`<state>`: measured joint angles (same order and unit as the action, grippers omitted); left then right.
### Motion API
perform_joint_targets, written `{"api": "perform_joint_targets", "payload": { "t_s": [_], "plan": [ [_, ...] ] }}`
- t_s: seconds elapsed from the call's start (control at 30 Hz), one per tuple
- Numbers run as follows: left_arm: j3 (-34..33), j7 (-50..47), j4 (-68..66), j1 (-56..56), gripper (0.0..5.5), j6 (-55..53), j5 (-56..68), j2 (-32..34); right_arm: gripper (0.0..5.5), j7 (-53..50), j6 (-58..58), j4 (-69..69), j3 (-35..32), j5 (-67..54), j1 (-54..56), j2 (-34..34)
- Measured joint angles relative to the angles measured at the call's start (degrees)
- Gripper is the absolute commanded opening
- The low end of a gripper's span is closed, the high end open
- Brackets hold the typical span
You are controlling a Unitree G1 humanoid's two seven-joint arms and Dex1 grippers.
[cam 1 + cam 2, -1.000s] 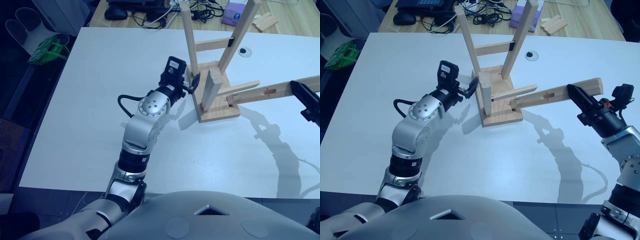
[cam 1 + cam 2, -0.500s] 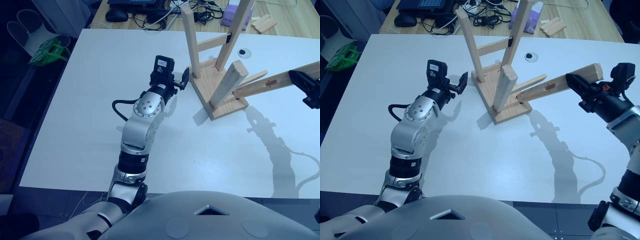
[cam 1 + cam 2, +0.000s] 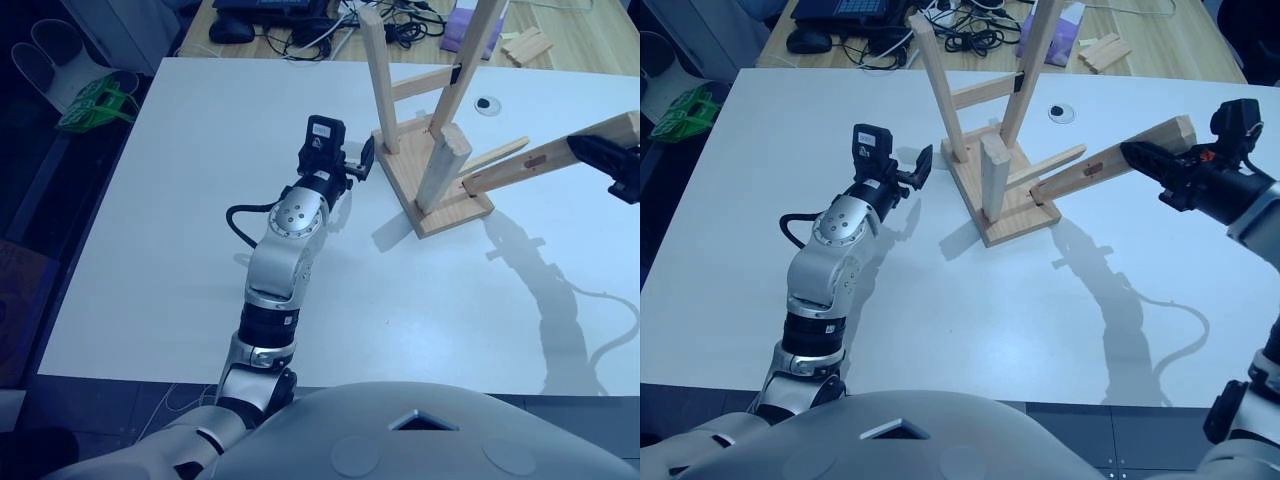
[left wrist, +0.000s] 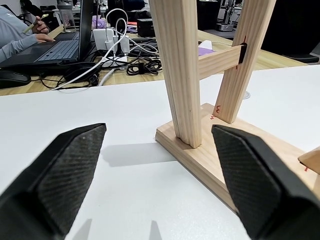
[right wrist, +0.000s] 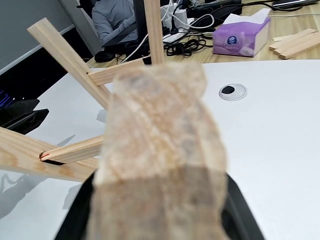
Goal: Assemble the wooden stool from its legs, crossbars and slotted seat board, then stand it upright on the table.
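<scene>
Two eye views first: the wooden stool (image 3: 437, 165) sits upside down toward the far side of the table (image 3: 180, 220), seat board (image 3: 445, 205) lowest, legs up. The left gripper (image 3: 364, 160) hovers just beside the seat board without touching it, fingers spread. The right gripper (image 3: 1145, 160) pinches the end of one slanting leg (image 3: 1090, 170). Left wrist view: the spread fingers (image 4: 65, 170) frame the board's edge and two upright legs. Right wrist view: the leg's end sits clamped between the fingers (image 5: 239, 215).
</scene>
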<state>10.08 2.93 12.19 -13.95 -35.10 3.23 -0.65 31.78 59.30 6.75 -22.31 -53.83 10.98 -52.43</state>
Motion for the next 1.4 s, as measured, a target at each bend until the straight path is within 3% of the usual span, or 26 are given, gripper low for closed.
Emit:
{"api": "perform_joint_targets", "payload": {
  "t_s": [0.3, 0.67, 1.03, 1.4],
  "plan": [
    [0.1, 0.2, -0.5, 0.0, 3.91, 0.5, 0.0, -0.3, 1.02, 8.6, -2.5, -5.0, 1.8, 3.7, 1.0, -2.1],
    [0.1, 0.9, -1.6, 0.0, 3.91, 0.9, -0.2, -0.1, 1.02, 0.0, 1.6, -1.9, 4.9, 5.9, 5.6, 0.9],
    [0.4, 1.7, -2.4, 0.0, 3.91, 1.2, -0.4, 0.2, 1.02, -7.1, 12.1, -7.9, 0.2, 5.0, 12.0, 6.7],
    [0.9, 1.8, -3.9, 0.1, 3.91, 3.0, -1.0, 0.2, 1.02, -7.6, 16.7, -9.0, 4.3, 8.3, 19.9, 6.0]
  ]
}}
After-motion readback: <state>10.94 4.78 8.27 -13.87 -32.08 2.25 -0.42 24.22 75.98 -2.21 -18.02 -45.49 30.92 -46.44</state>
